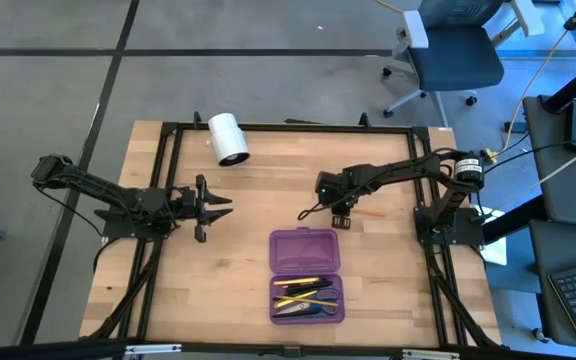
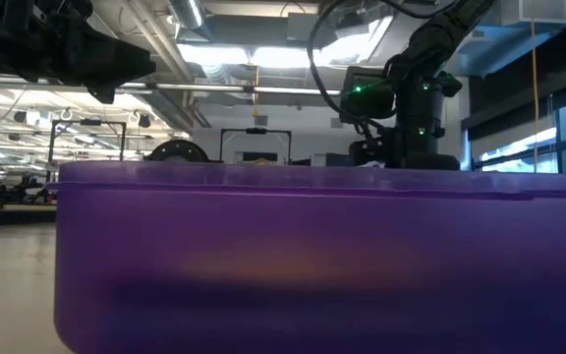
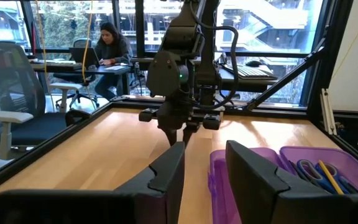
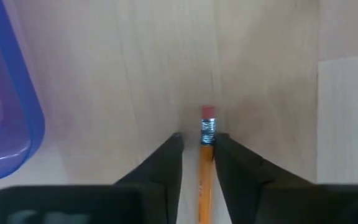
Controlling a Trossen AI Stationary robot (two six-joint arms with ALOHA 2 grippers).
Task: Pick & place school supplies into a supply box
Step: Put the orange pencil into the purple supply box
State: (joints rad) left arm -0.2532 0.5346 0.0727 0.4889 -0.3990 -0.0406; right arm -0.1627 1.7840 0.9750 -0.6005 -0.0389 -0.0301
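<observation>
Closest to my right wrist camera, the right gripper (image 4: 197, 155) has its two dark fingers (image 4: 160, 165) open on either side of an orange pencil (image 4: 205, 168), whose metal ferrule and pink eraser stick out just past the fingertips over bare wood. From above I see that gripper (image 1: 342, 215) pointing down at the table (image 1: 248, 230), just beyond the far edge of the purple pencil case (image 1: 306, 250), with the pencil (image 1: 368, 212) showing as a short orange streak beside it.

The case lies open. Its far half looks empty to me; the near half holds yellow pencils (image 1: 298, 283), dark pens and blue-handled scissors (image 1: 313, 309). A corner of the case (image 4: 5, 93) shows at the edge of the right wrist view, near the pencil but apart from it.

The left gripper (image 1: 213, 206) waits to the left with its fingers spread and nothing between them. A white roll (image 1: 229, 138) lies near the table's far edge. Through the left wrist camera I see a person (image 3: 109, 43) seated at a desk beyond the table.
</observation>
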